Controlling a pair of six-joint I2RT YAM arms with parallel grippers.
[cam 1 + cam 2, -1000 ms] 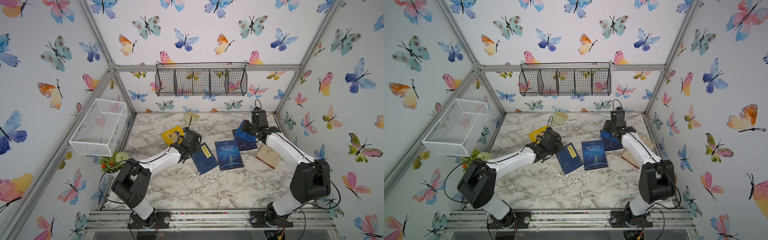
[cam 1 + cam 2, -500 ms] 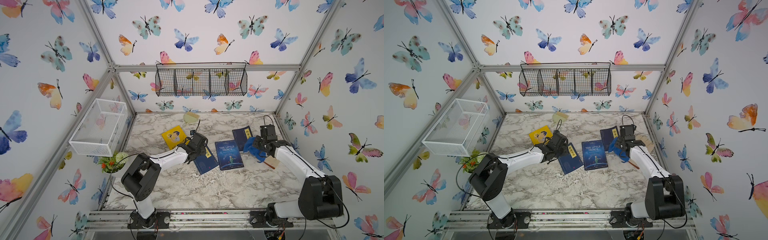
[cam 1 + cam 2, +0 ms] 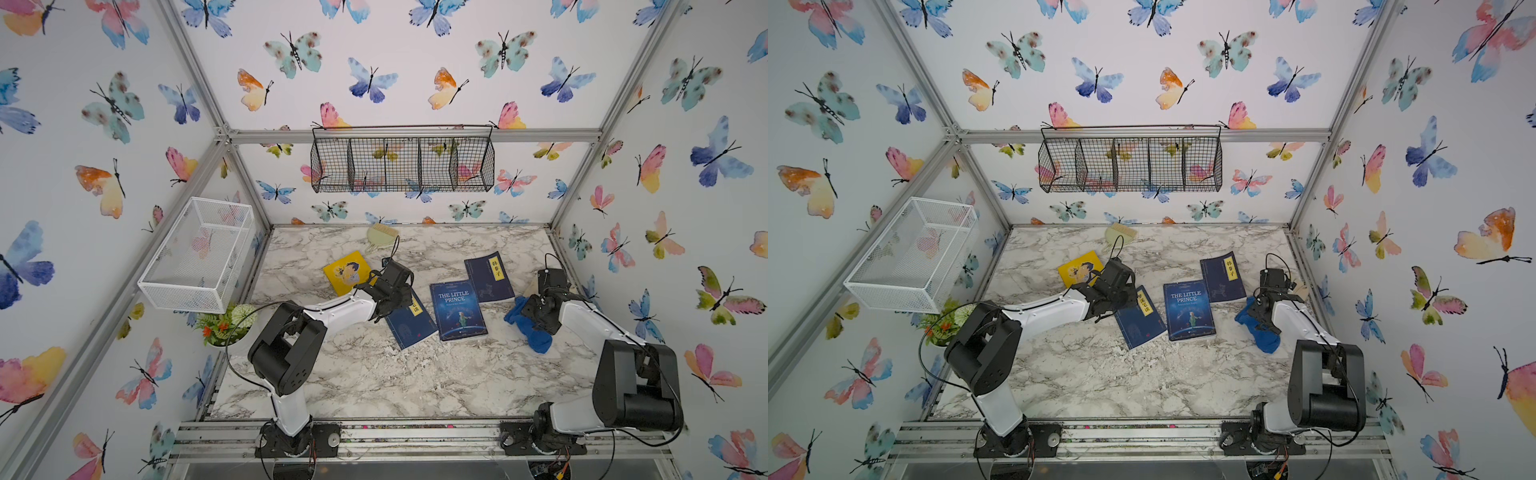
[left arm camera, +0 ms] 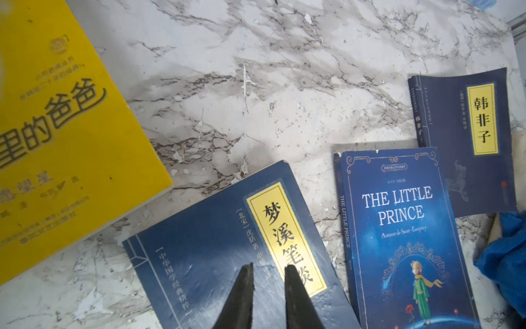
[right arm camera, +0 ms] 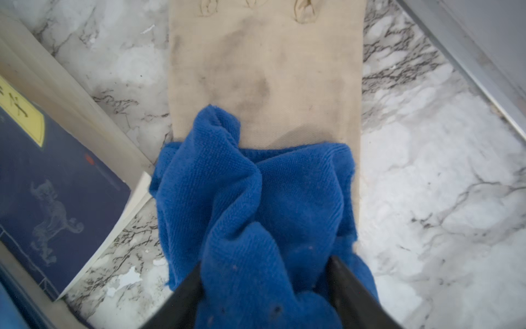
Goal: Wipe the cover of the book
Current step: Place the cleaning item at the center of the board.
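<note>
A crumpled blue terry cloth point(image 3: 530, 328) lies on the white marble-patterned tabletop point(image 3: 374, 374), right of centre in both top views. In the right wrist view it partly covers a stained beige fabric piece point(image 5: 264, 57). The right gripper point(image 5: 264, 262) is down over the cloth with its jaws spread wide. The cloth bunches loosely between them and is not pinched. Just beside the cloth, up and to the left, lies a navy paperback with a yellow title strip point(image 3: 488, 276). At mid-frame a blue Little Prince paperback point(image 3: 457, 309) lies flat. Left of that sits a second, tilted navy paperback with a yellow label point(image 3: 411, 326). The left gripper point(image 4: 269, 267) hovers a little above this book's cover with its jaws only a narrow slit apart and nothing between them. A yellow picture book point(image 3: 345, 272) lies to the upper left.
</note>
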